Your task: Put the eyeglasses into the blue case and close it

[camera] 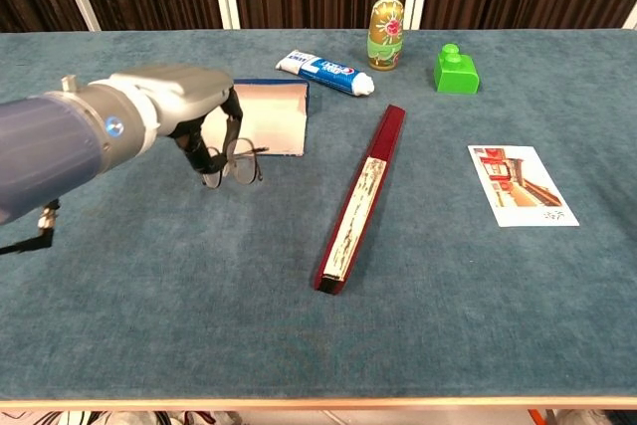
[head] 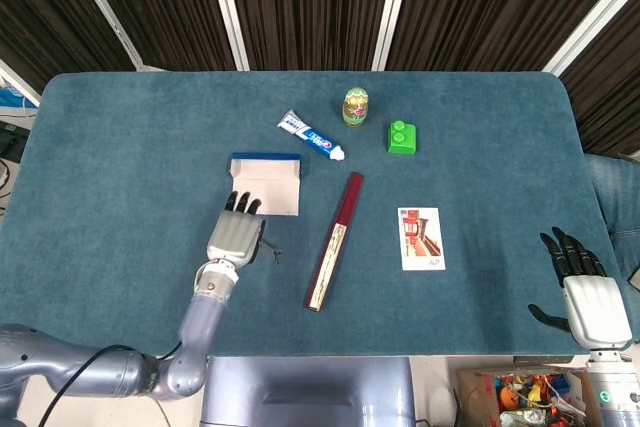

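Dark brown curtain panels split by pale upright bars close off the back of the scene, and in front of them stands a worktop (head: 120, 147) covered in teal felt with rounded far corners.

The left arm, grey and blue, reaches in from the near left edge; in the chest view its forearm is cut off by the frame. The left hand (head: 236, 237) sits palm down just in front of the blue case (head: 265, 184), its dark fingers curled around the eyeglasses (camera: 236, 163) and holding them just clear of the felt. From the head view only a sliver of the frame peeks out beside the hand. The case lies open with its pale lining up and its blue edge toward the far side; the hand hides its near left corner in the chest view.

A long dark red box (head: 334, 241) lies slanted near the middle, a printed strip along its top too small to read. To its right lies a picture card (head: 421, 238) with red artwork and a scribble in one corner. The right hand (head: 585, 292) hangs off the near right corner, empty, fingers spread. A toothpaste tube (head: 313, 135) carries blue lettering I cannot read. Beside it stand a painted nesting doll (head: 355, 106) and a green block (head: 402, 137).
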